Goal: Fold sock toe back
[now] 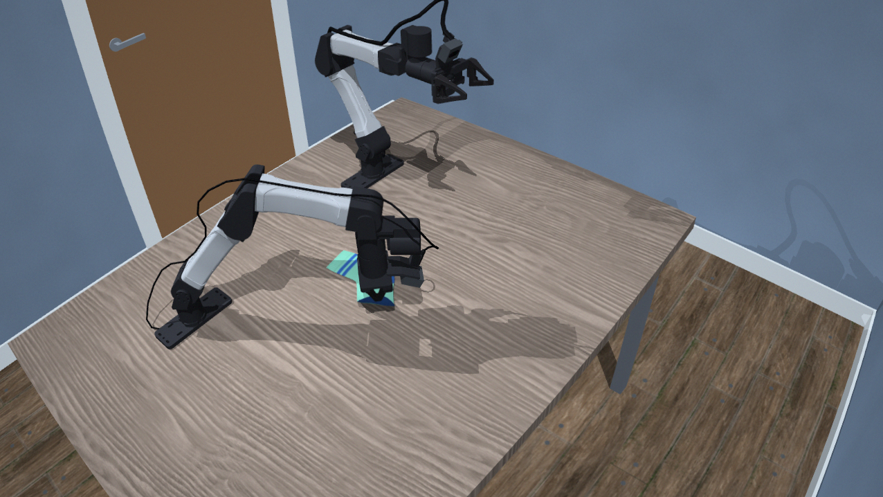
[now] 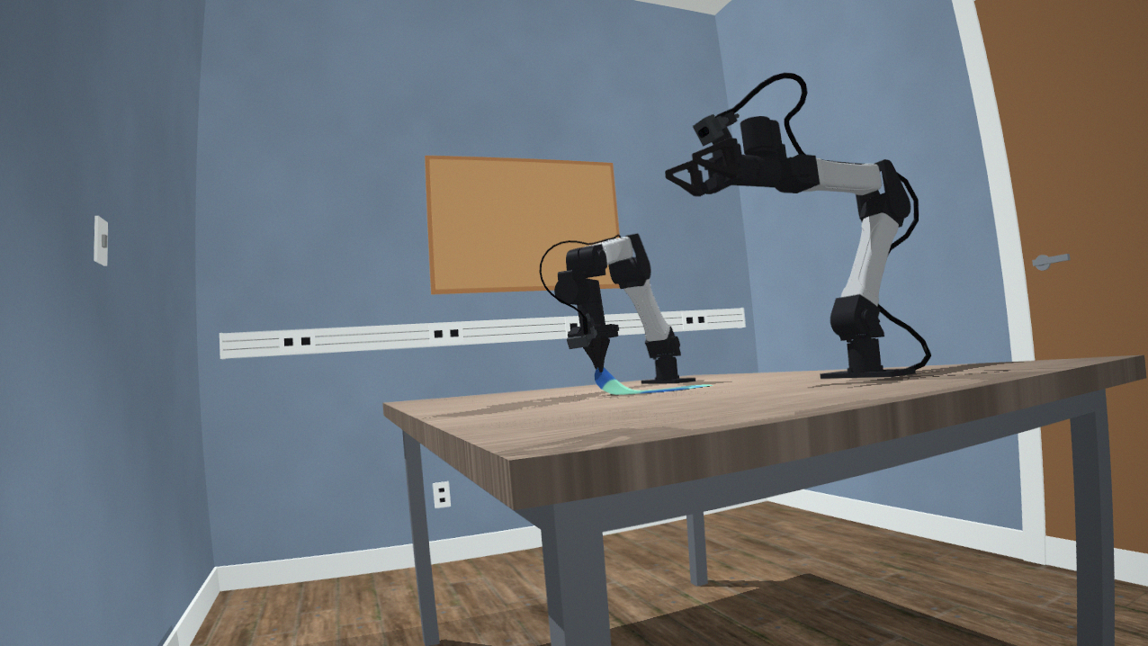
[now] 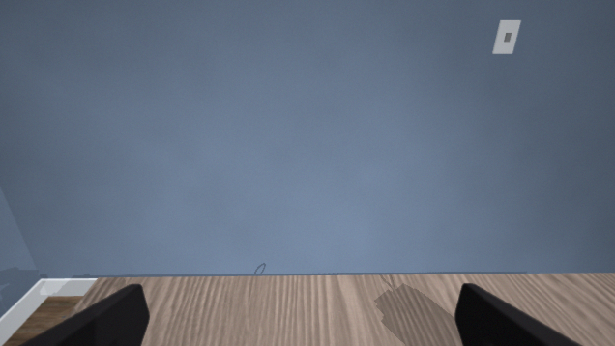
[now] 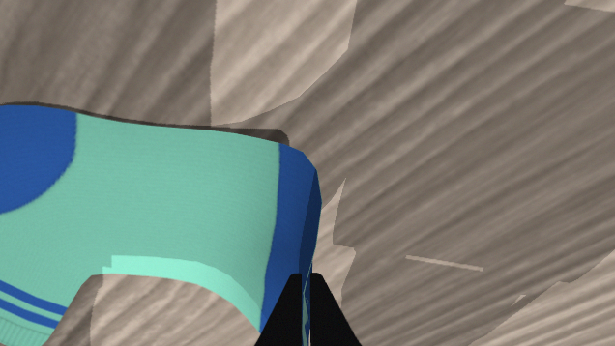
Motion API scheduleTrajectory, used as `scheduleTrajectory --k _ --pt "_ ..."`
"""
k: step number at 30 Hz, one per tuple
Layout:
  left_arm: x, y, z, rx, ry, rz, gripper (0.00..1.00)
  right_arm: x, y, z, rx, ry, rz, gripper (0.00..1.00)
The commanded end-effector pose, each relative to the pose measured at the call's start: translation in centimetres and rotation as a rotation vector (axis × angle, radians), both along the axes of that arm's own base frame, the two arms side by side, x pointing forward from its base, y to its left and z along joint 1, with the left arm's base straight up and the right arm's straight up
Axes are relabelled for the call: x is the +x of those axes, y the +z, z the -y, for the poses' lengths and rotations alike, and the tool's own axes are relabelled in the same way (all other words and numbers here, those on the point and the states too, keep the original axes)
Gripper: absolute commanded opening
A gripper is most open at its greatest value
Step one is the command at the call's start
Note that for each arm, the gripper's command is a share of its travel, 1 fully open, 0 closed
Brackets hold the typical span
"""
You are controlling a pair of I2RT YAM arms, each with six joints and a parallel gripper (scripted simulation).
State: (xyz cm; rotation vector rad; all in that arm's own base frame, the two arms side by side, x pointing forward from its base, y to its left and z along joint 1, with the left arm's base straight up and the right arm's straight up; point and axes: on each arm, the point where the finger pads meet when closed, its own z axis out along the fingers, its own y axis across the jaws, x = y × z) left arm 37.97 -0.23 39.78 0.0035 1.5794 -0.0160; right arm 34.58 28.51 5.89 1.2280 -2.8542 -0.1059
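Note:
The mint sock (image 1: 343, 261) (image 2: 624, 388) (image 4: 184, 193) lies on the table, with a blue heel patch (image 4: 34, 155) and blue stripes. Its blue toe (image 2: 603, 376) (image 4: 287, 217) is lifted, and the mint part just behind it curves up from the table. My right gripper (image 1: 376, 295) (image 2: 599, 368) (image 4: 306, 288) is shut on the toe, low above the table, pointing down. In the top view the right arm hides the middle of the sock. My left gripper (image 1: 479, 88) (image 2: 682, 166) (image 3: 302, 300) is open and empty, high above the table and away from the sock.
The wooden table (image 1: 296, 401) (image 2: 722, 417) (image 3: 242, 309) carries both arm bases. The left arm's base (image 1: 373, 173) (image 2: 866, 372) stands beyond the sock in the top view. The right arm's base (image 1: 193, 318) (image 2: 668, 380) stands to the left there.

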Motion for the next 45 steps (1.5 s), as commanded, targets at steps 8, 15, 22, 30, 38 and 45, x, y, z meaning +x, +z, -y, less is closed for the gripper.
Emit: scheduleTrajectory --k 8,15,22,30,38,45 --pt "-0.4 1.4 0.0 -0.002 -0.001 0.037 1.0 -1.0 3.2 -0.4 -0.017 0.005 0.072 0.03" --pt "-0.4 1.4 0.0 -0.002 -0.001 0.037 1.0 -0.4 3.7 -0.9 0.007 0.0 0.101 0.03" --pt "-0.4 1.4 0.0 -0.002 -0.001 0.037 1.0 -0.9 4.3 -2.2 -0.026 -0.014 0.175 0.03" --pt "-0.4 1.4 0.0 -0.002 -0.001 0.037 1.0 -2.5 3.7 -2.7 -0.063 0.014 0.178 0.03" --pt "-0.4 1.4 0.0 -0.002 -0.001 0.037 1.0 -2.1 3.9 -2.5 -0.058 0.004 0.187 0.03" --pt "-0.4 1.4 0.0 -0.002 -0.001 0.037 1.0 -2.5 4.3 -2.9 -0.045 0.009 0.182 0.03"
